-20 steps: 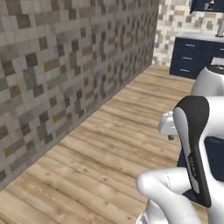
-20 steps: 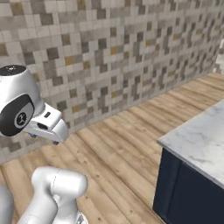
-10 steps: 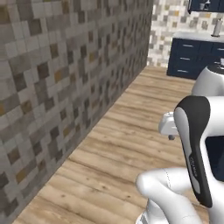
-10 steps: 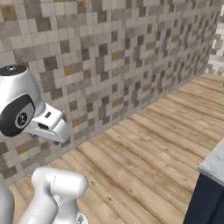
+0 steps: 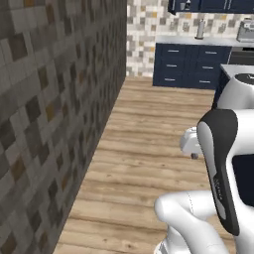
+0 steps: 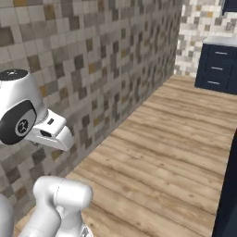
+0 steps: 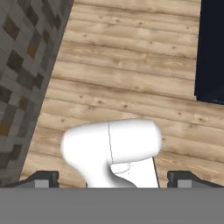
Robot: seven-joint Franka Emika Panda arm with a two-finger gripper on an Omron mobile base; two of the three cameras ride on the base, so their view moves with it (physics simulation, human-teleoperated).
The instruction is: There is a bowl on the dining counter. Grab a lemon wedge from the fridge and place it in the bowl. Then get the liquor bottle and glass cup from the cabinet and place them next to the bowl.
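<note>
In the hand view my gripper [image 7: 113,177] points down at the wood floor, its two dark fingertips [image 7: 43,177] far apart at the bottom corners, open with nothing between them. A corner of the dining counter [image 5: 237,70] shows at the right edge of the left base view, and its navy side [image 6: 229,194] runs down the right edge of the right base view. Navy upper cabinets [image 5: 208,5] hang at the far end of the room. The bowl, lemon wedge and fridge are out of view.
A mosaic-tiled wall [image 5: 54,99] runs close along my left. Plank floor [image 5: 149,144] stretches ahead to navy drawers [image 5: 191,64] under a marble counter [image 5: 198,39] that carries a small upright grey object [image 5: 201,29]. The island's dark side [image 7: 212,52] borders the floor.
The whole picture has shifted as the base turns: the tiled wall slid left, the far navy drawers came nearer and more central, and the marble island top left the right base view. The gripper stays open.
</note>
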